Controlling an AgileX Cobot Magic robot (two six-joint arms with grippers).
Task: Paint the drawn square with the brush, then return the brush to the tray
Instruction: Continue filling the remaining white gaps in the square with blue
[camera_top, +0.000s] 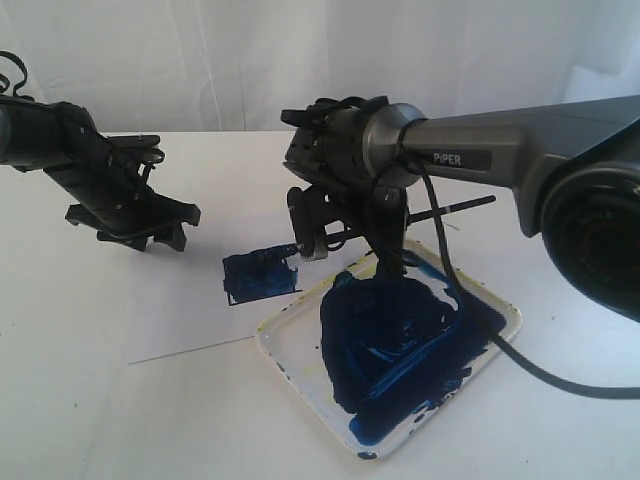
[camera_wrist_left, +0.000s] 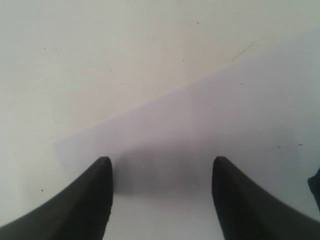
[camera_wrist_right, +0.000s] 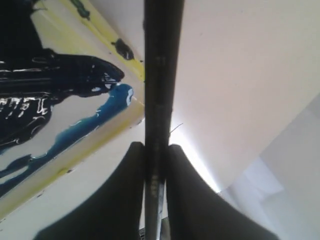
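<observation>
Brush (camera_wrist_right: 160, 75) in right gripper (camera_wrist_right: 156, 150), across tray (camera_wrist_right: 70, 167) rim

my right gripper (camera_top: 312, 243) covers part of the brush (camera_top: 462, 206), one corner of the drawn square (camera_top: 258, 274) and the far corner of the tray (camera_top: 293, 352). in my right wrist view the brush runs out of frame at both ends. a dark patch (camera_wrist_left: 315, 186) at the edge of my left wrist view is cut off; i cannot tell what it is.

blue-painted square (camera_top: 260, 275) beside blue-smeared white tray (camera_top: 290, 350), black brush (camera_top: 465, 206) slanting above
</observation>
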